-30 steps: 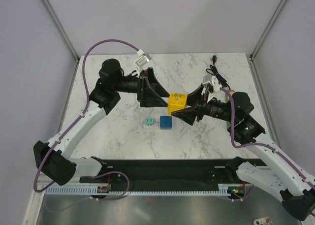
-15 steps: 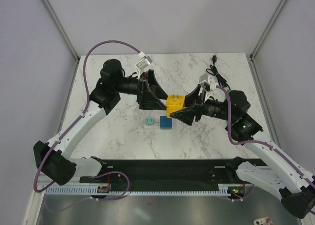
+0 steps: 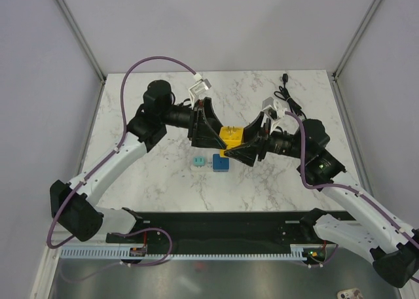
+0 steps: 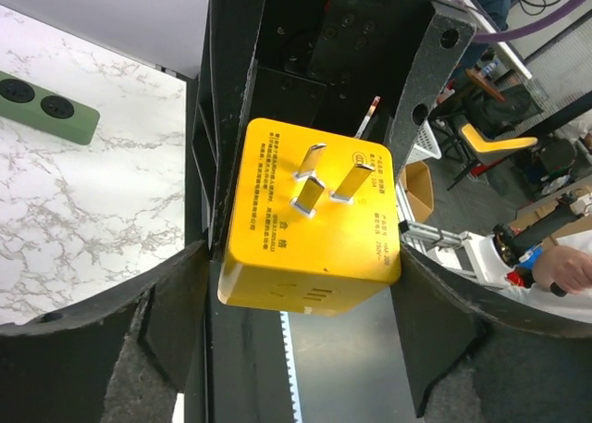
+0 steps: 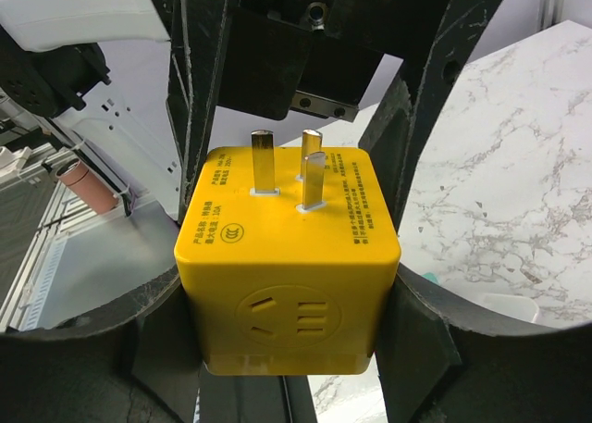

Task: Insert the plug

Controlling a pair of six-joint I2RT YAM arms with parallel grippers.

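Note:
The yellow cube plug [image 3: 230, 136], three metal prongs on one face, hangs above the table between both grippers. My right gripper [image 3: 241, 144] is shut on it; in the right wrist view its fingers [image 5: 421, 349] press both sides of the plug [image 5: 289, 256]. My left gripper [image 3: 219, 135] reaches in from the left, and in the left wrist view its fingertips [image 4: 176, 303] touch both sides of the plug [image 4: 310, 242], prongs facing the camera. A green power strip [image 4: 48, 108] lies on the table; the top view does not show it.
A blue cube [image 3: 220, 162] and a small teal piece [image 3: 196, 161] sit on the marble table [image 3: 163, 181] just below the grippers. A black cable [image 3: 287, 89] lies at the back right. Cage posts stand at the table's back corners.
My left gripper has moved slightly toward the front and now straddles the plug, where before it stood apart from it. My right gripper has carried the plug slightly left.

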